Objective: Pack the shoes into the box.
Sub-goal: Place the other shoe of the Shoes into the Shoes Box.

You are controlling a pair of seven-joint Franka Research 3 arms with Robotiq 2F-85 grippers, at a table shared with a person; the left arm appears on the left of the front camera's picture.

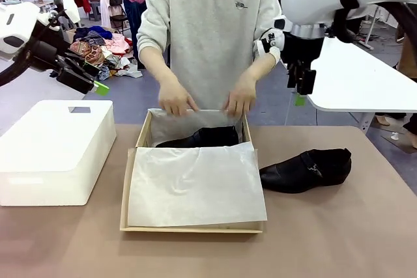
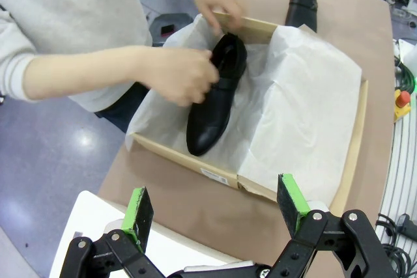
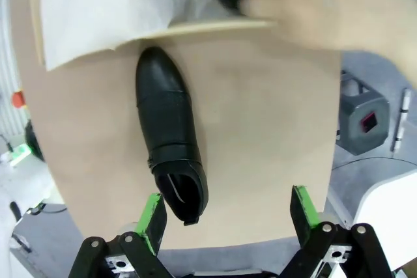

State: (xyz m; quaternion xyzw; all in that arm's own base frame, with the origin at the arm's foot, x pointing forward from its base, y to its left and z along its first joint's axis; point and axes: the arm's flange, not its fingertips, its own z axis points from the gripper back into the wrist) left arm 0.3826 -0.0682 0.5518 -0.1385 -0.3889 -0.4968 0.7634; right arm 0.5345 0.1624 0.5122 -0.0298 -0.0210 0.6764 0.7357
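Shoe (image 1: 306, 170) beside box (image 1: 195, 229), toe toward it, lengthwise across table (image 1: 339, 239); left gripper (image 2: 212, 190), right gripper (image 3: 227, 196), jaws apart.

The box (image 2: 355, 141), tissue-lined: one black shoe (image 2: 212, 112) lies inside, gripped by a person's hand (image 2: 186, 73); the second shoe (image 2: 302, 1) sits outside its far wall; the left gripper (image 2: 214, 203), fingers spread, hangs before its near wall.

Tissue paper (image 1: 195, 187) partly hides the boxed shoe (image 1: 205, 137).

The brown bench (image 1: 339, 239) carries a white rounded plastic box (image 1: 55, 148) under the left gripper (image 1: 99, 86), a black glossy leather shoe (image 1: 306, 170) under the right gripper (image 1: 300, 97), and a tan cardboard shoebox (image 1: 192, 229) between them.
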